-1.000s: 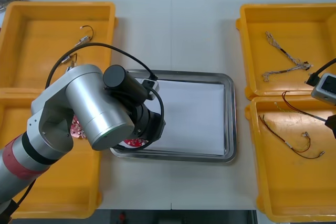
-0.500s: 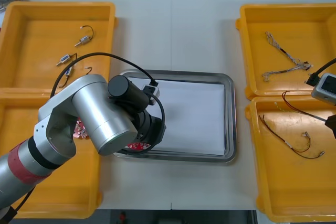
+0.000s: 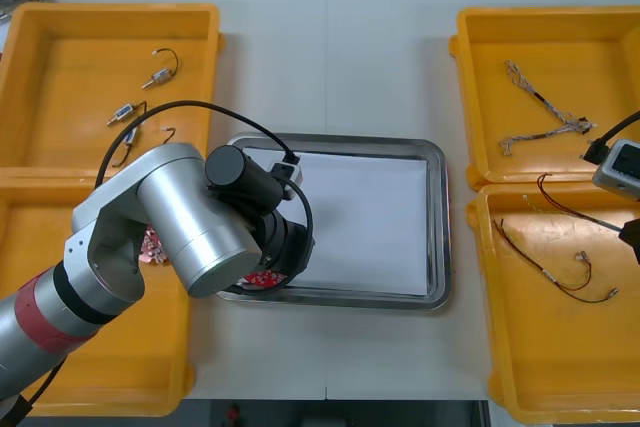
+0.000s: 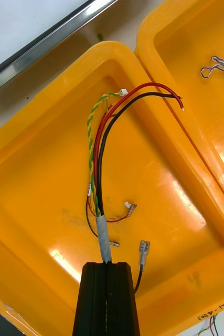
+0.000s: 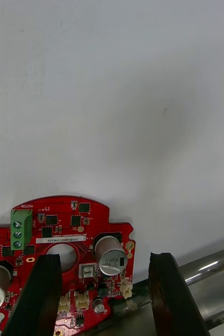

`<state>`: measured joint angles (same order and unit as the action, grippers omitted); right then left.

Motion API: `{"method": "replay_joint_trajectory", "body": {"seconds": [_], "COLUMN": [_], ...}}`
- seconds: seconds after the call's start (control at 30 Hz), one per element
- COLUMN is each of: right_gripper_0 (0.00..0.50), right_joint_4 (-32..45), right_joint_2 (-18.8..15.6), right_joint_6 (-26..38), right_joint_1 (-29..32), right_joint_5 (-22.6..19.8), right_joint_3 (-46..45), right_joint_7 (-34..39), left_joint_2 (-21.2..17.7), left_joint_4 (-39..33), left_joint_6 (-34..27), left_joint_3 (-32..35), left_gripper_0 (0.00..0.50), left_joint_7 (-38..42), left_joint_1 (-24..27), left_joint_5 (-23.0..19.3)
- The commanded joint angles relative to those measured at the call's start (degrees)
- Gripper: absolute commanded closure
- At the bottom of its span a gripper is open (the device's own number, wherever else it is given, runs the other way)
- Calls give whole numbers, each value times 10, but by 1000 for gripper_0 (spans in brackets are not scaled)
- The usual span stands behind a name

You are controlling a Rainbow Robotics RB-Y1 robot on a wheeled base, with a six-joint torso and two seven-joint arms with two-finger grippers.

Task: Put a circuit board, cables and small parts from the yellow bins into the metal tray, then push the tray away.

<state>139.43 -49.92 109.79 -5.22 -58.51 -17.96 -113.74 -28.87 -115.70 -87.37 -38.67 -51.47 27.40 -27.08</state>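
A round red circuit board [image 5: 72, 247] lies on the white inside of the metal tray [image 3: 437, 237], at its near left corner by the shiny rim. My left gripper [image 5: 105, 256] stands open over it, one finger [image 5: 46, 294] above the board, the other [image 5: 167, 294] just off its edge. In the front view the left arm covers that corner and a red sliver of the board [image 3: 262, 277] shows under it. My right gripper [image 4: 107, 264] is shut, hanging over the near right yellow bin [image 4: 33, 173] and holding a bundle of red, black and green-yellow cables [image 4: 98, 152].
The far left bin [image 3: 60, 57] holds small metal parts [image 3: 158, 75] on short black leads. Another red board [image 3: 152, 245] lies in the near left bin. Twisted blue and white cables [image 3: 540, 112] lie in the far right bin, thin red and black cables [image 3: 560, 272] in the near right one.
The left arm shifted a little over the tray's near left corner and is still moving slowly. Its fingers have opened and the board rests on the tray. The right arm has not moved.
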Motion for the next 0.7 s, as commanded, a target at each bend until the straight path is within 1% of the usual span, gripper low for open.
{"method": "replay_joint_trajectory", "body": {"seconds": [0.03,0.13,0.27,0.3,0.4,0.5,0.6,0.7], "right_gripper_0": [500,500,500,500,500,500,500,500], "right_joint_4": [14,14,14,14,14,14,15,15], "right_joint_2": [-24,-28,-33,-38,-42,-44,-44,-45], "right_joint_6": [2,2,2,2,2,2,2,2], "right_joint_1": [-16,-24,-39,-52,-74,-98,-132,-170], "right_joint_5": [-6,-18,-20,-20,-24,-23,-21,-17], "right_joint_3": [6,6,24,40,63,89,126,169], "right_joint_7": [26,26,26,28,31,33,35,38], "left_joint_2": [2,2,2,2,2,2,-1,-10], "left_joint_4": [-37,-59,-83,-93,-97,-96,-95,-95], "left_joint_6": [-10,-32,-58,-70,-81,-87,-98,-129], "left_joint_3": [11,31,49,61,85,102,132,170], "left_gripper_0": [14,14,12,12,12,11,12,14], "left_joint_7": [30,30,30,30,28,22,10,-9], "left_joint_1": [-10,-10,-10,-10,-7,-1,7,21], "left_joint_5": [0,-11,-16,-27,-51,-57,-77,-105]}}
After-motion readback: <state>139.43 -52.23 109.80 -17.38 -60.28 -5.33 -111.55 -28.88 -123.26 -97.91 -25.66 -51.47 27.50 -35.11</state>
